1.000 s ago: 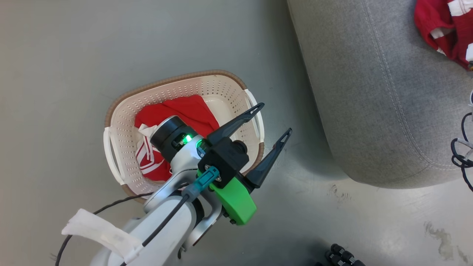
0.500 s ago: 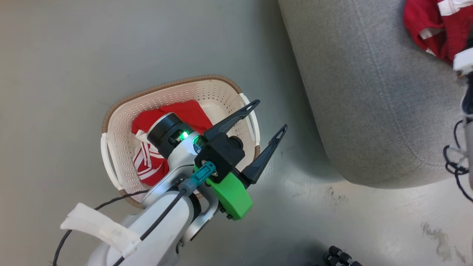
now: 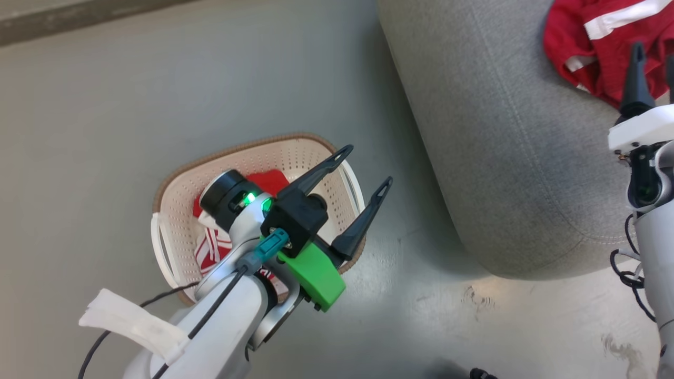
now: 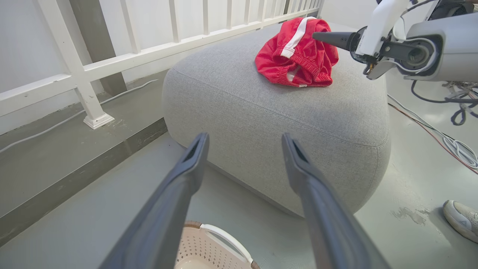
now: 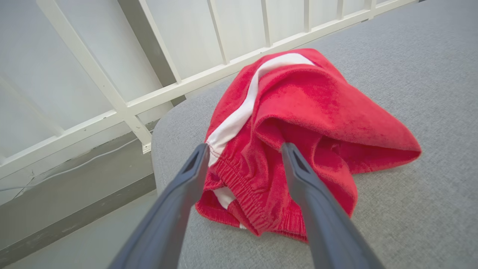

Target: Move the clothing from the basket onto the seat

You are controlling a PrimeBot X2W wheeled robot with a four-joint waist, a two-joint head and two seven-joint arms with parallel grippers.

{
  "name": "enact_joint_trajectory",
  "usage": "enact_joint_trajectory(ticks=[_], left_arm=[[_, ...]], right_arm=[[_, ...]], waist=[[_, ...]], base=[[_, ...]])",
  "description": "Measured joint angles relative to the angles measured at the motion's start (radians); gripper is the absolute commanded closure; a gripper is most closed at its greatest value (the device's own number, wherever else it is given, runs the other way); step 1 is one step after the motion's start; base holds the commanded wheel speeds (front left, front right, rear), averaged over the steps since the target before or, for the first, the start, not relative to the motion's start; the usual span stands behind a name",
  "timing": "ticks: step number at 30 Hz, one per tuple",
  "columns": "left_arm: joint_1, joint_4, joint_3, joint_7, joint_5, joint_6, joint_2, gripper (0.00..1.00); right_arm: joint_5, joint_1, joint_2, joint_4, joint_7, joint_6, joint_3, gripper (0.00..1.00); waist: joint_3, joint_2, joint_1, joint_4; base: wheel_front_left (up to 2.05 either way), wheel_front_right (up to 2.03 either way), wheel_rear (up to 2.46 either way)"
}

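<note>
Matt woven-cloth seat [image 4: 276,123], perforated plastic basket [image 3: 295,163]

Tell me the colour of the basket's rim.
The basket has a brown rim above cream perforated walls; the head view shows it best.

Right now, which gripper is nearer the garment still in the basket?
Left. The left gripper hangs open over the seat-side end of the basket, with that garment towards the other end. The right gripper is away at the seat, open by the other red garment lying there.
</note>
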Motion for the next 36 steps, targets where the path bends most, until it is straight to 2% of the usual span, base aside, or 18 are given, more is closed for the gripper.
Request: enact_joint_trajectory(ticks=[9,13,16,27,36], left_arm=[[0.052,0.056,0.035,-0.044,-0.035,0.029,-0.004,0.0],[0.09,0.08,0.068,-0.073,-0.058,0.062,-0.011,0.0],[0.107,0.091,0.085,-0.083,-0.062,0.072,-0.016,0.0],[0.198,0.134,0.184,-0.141,-0.117,0.16,-0.027,0.0],[0.262,0.161,0.251,-0.175,-0.128,0.185,-0.021,0.0]], right_arm=[[-0.057,0.07,0.036,-0.122,0.0,0.013,0.037,0.0],[-0.088,0.111,0.059,-0.175,0.0,0.022,0.081,0.0],[-0.1,0.13,0.061,-0.195,0.0,0.022,0.095,0.0],[-0.136,0.236,0.104,-0.276,0.0,0.025,0.192,0.0],[-0.163,0.317,0.112,-0.305,0.0,0.031,0.259,0.0]], waist=[[-0.078,0.0,0.0,0.008],[-0.123,0.0,0.0,0.024],[-0.14,0.0,0.0,0.034],[-0.232,0.0,0.0,0.101],[-0.307,0.0,0.0,0.146]], base=[[0.0,0.0,0.0],[0.0,0.0,0.0],[0.0,0.0,0.0],[0.0,0.0,0.0],[0.0,0.0,0.0]])
